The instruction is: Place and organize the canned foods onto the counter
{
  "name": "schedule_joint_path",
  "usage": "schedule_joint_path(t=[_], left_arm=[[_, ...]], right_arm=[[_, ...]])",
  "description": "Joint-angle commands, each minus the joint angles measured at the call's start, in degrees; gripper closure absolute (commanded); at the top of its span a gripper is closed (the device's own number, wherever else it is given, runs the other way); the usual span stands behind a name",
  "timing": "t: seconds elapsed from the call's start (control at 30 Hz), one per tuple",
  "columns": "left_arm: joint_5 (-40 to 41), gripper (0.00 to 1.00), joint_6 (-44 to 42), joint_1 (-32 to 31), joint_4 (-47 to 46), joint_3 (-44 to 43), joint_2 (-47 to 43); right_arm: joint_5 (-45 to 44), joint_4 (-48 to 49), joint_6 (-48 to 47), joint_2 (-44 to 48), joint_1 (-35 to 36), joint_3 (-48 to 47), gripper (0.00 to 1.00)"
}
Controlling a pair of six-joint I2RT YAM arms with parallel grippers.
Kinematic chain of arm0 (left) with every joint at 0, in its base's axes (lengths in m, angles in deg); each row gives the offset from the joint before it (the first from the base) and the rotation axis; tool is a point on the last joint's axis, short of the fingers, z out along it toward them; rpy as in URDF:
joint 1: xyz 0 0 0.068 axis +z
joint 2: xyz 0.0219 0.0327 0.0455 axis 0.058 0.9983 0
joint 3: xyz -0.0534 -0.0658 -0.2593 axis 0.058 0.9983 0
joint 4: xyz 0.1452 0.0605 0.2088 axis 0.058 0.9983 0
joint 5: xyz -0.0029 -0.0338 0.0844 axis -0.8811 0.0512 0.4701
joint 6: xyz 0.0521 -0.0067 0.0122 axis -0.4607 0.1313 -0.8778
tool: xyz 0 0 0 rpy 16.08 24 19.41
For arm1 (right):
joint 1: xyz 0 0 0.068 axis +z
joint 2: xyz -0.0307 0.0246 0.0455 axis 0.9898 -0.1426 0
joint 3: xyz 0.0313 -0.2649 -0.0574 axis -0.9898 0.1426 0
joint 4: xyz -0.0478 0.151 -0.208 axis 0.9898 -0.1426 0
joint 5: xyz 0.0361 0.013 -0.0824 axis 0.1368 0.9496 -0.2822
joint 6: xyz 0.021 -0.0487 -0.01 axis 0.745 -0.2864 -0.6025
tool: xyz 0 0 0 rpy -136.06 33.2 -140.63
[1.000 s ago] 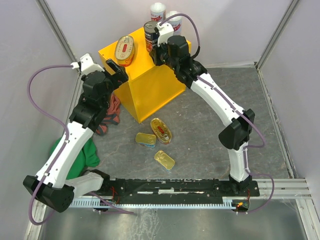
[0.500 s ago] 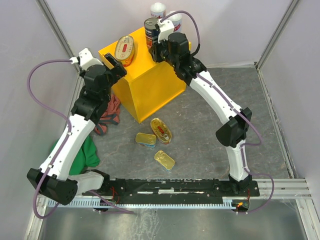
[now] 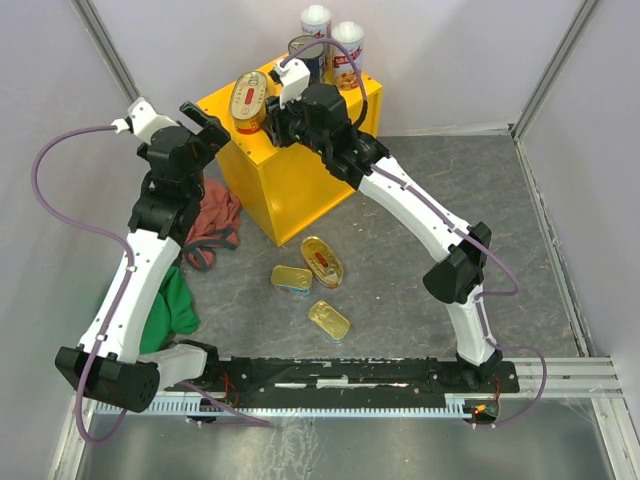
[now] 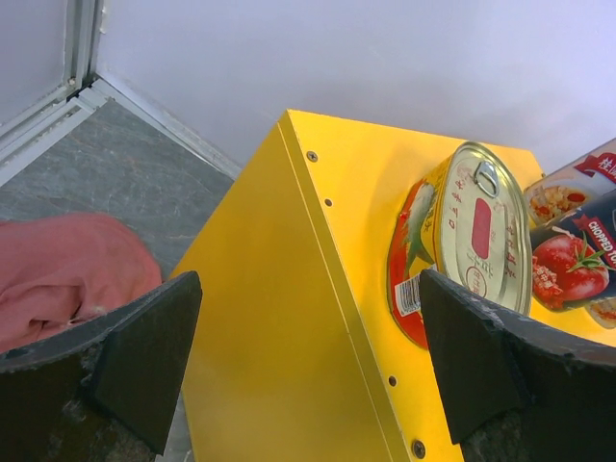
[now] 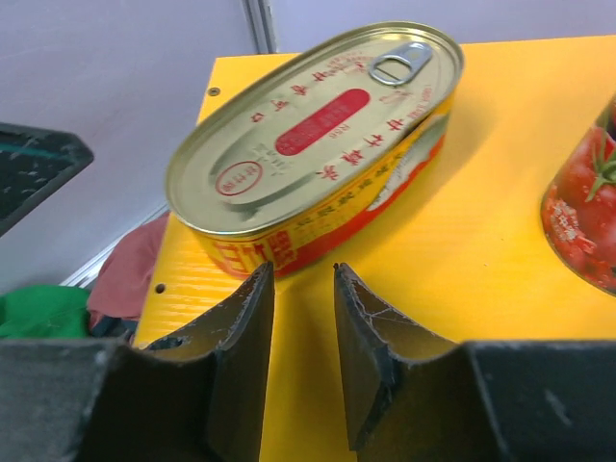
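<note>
Fingers of the right gripper (image 5: pixel 300 277) stand barely parted, empty, near the oval gold tin (image 5: pixel 308 144) lying flat atop the bright yellow cube-shaped box (image 5: pixel 481 241); left gripper (image 4: pixel 308 298) gapes wide, seemingly empty.

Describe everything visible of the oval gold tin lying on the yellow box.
The oval gold tin lies flat, lid up, on top of the yellow box, toward its left side in the top view. The shiny metal lid has a pull ring at one end, a red oval patch and red characters. The side wall carries a red and yellow label with a barcode. It looks unopened. The right end effector, slightly parted, sits just short of it without touching.
</note>
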Motion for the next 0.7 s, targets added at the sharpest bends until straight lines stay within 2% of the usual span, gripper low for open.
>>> schedule_joint_path(t=[0.0,0.67], left_arm=[[-1.6,0.00,3.5,1.3,-3.2,-3.0,-1.5],[-1.4,0.00,7.6,2.5,-4.0,-2.9,-1.2]], right_arm=[[-0.2,0.7,-0.9,1.9,0.8,-4.1,0.61],[1.1,-1.1,1.0,-7.6,2.5,-15.0,0.59]])
